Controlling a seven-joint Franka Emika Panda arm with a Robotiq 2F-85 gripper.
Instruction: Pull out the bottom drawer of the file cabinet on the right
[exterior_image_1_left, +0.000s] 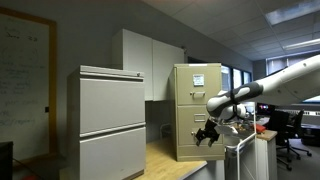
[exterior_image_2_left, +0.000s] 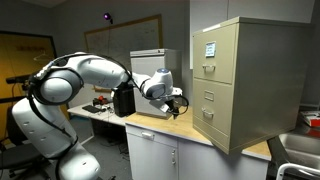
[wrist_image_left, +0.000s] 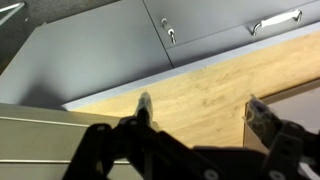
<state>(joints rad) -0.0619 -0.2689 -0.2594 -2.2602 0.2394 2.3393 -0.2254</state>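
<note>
In an exterior view, finds the white arm (exterior_image_1_left: 285, 78) coming in from the right edge, stretched leftward and sloping gently down. Bends at the wrist, so that the dark gripper (exterior_image_1_left: 208, 133) hangs low before the front of the file cabinet (exterior_image_1_left: 196, 90). Puts the gripper level with the bottom drawer (exterior_image_1_left: 188, 140), toward that front's right side; cannot tell from here whether they touch. Stands the file cabinet on the wooden worktop (exterior_image_1_left: 160, 160), beside a wider grey cabinet (exterior_image_1_left: 110, 120).

In an exterior view, shows the arm (exterior_image_2_left: 95, 72) arching up from its base at the left, elbow high, forearm running nearly level to the right. Points the gripper (exterior_image_2_left: 178, 103) down at the worktop, near the drawer fronts but apart, with a strip of worktop (exterior_image_2_left: 185, 128) below the gap. Shows the bottom drawer (exterior_image_2_left: 216, 122) flush with the fronts above it, not pulled out.

In the wrist view, looks past two dark fingers (wrist_image_left: 143, 108) spread wide. Leaves the gripper (wrist_image_left: 200, 108) holding nothing, only bare worktop (wrist_image_left: 200, 80) between the tips. Catches a pale panel (wrist_image_left: 40, 135) at lower left; cannot tell whether it belongs to the file cabinet. Takes in grey cupboard doors (wrist_image_left: 230, 25) with metal handles along the top.
</note>
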